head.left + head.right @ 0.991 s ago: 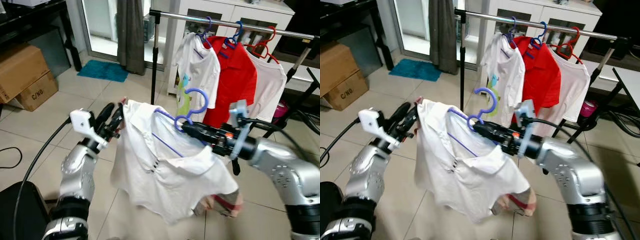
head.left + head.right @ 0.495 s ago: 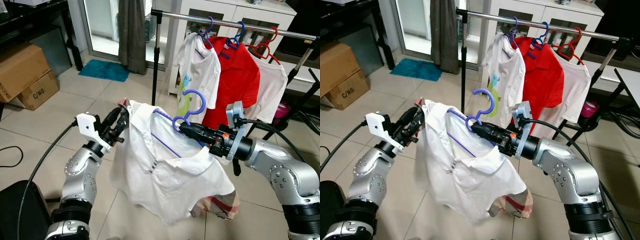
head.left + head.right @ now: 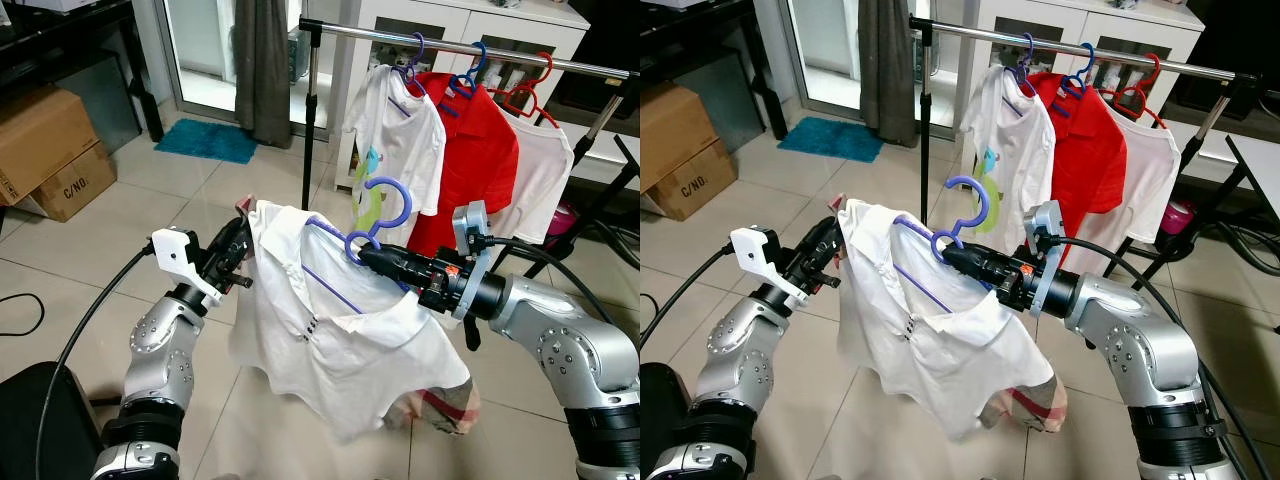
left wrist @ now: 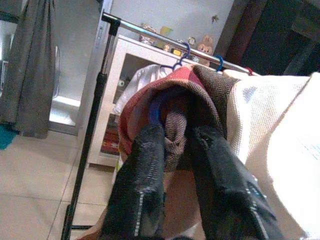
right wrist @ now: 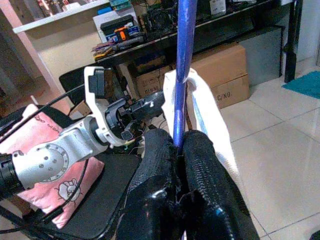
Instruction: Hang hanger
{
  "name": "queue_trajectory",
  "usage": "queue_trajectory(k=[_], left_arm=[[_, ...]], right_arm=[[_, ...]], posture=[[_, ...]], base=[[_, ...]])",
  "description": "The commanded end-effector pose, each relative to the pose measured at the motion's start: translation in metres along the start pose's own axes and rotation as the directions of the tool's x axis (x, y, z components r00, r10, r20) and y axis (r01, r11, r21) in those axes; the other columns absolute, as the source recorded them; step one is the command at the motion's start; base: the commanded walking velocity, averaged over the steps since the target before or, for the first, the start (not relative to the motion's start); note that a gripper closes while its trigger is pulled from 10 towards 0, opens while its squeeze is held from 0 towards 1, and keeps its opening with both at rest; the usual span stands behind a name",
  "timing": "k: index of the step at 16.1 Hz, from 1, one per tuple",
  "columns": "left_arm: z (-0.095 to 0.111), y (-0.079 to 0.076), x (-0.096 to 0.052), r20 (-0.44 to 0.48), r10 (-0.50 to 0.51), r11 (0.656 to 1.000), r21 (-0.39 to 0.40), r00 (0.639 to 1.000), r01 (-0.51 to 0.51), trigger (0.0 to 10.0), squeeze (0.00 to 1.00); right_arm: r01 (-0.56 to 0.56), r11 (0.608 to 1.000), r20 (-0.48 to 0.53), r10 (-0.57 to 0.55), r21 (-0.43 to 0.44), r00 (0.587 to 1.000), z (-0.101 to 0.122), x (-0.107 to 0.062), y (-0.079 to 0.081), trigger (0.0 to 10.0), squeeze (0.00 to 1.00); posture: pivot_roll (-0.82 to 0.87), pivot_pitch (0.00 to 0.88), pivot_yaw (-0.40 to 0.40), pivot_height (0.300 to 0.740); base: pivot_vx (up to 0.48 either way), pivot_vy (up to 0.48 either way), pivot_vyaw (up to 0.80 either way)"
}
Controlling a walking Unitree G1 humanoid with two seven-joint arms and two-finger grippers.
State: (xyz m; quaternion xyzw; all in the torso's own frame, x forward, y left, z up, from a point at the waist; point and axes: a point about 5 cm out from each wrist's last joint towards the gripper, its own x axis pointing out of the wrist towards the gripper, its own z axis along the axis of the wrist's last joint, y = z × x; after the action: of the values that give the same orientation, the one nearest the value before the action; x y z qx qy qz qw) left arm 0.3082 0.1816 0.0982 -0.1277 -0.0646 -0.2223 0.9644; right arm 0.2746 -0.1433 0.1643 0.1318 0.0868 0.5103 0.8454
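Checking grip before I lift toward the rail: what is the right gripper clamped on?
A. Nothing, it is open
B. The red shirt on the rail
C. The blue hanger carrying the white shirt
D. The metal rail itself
C. The right gripper is shut on the blue hanger just below its hook, with the white shirt draped over it, short of the rail.

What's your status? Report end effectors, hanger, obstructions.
Right end effector shut on hanger, below the hook. Left end effector shut on shirt shoulder. Hanger not on rail. Three shirts hang there; free rail left of them.
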Motion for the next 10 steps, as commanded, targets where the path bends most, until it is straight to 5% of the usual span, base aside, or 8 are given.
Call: queue_trajectory(k=[1,10], left_arm=[[-0.003,-0.002,0.0,-0.023,-0.023,1.0,-0.009,0.999,0.023,0.0,0.0],[0.01,-0.004,-0.001,0.051,-0.071,0.997,-0.04,0.996,0.073,0.0,0.0]], right_arm=[[-0.008,0.999,0.01,0.009,-0.047,1.0,0.011,0.0,0.0,10.0,0.0],[0.079,0.996,-0.02,-0.08,-0.04,0.997,0.008,-0.003,-0.011,10.0,0.0]], posture=[[-0.17,0.0,-0.052,0.74],[-0.17,0.0,-0.056,0.74]], base=[[0.0,0.0,0.0],[0.0,0.0,0.0]])
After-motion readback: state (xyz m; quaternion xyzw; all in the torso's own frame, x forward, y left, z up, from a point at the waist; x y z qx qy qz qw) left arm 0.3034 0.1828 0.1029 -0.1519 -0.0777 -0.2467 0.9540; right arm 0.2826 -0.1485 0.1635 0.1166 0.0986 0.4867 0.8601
